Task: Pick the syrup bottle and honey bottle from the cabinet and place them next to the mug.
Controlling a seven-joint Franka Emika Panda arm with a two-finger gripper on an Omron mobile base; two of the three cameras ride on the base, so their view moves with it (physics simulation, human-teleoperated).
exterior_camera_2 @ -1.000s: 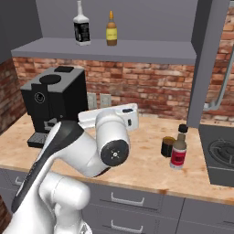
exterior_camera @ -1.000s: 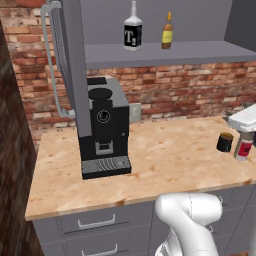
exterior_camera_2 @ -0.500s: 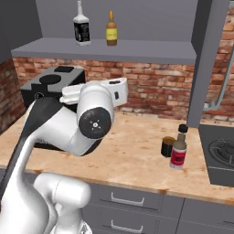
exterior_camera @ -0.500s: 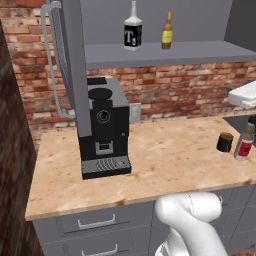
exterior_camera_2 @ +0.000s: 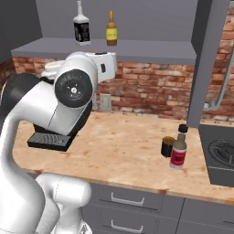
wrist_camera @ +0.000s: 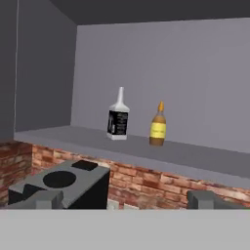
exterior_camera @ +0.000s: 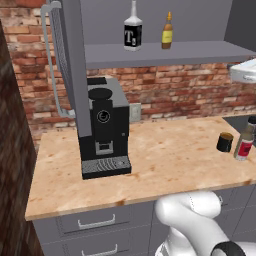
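The syrup bottle (exterior_camera: 244,145) (exterior_camera_2: 178,151), brownish with a red label, stands upright on the wooden counter right beside the small black mug (exterior_camera: 225,142) (exterior_camera_2: 167,146). Up on the grey cabinet shelf (exterior_camera: 200,50) (exterior_camera_2: 151,45) (wrist_camera: 205,158), the amber-yellow honey bottle (exterior_camera: 167,32) (exterior_camera_2: 111,31) (wrist_camera: 157,126) stands upright. My gripper (wrist_camera: 124,201) is open, with nothing between its fingertips (wrist_camera: 46,199). It faces the shelf from a distance, a little below the honey bottle's level.
A white bottle with a black "T" label (exterior_camera: 133,30) (exterior_camera_2: 82,31) (wrist_camera: 118,117) stands just left of the honey bottle. The big black coffee machine (exterior_camera: 102,125) (wrist_camera: 63,188) sits below the shelf. A stove (exterior_camera_2: 221,155) lies at the counter's right end, grey drawers (exterior_camera: 95,222) underneath.
The arm has swung up and to the left, away from the mug and syrup bottle, towards the cabinet shelf. The bottles and the mug have not moved.
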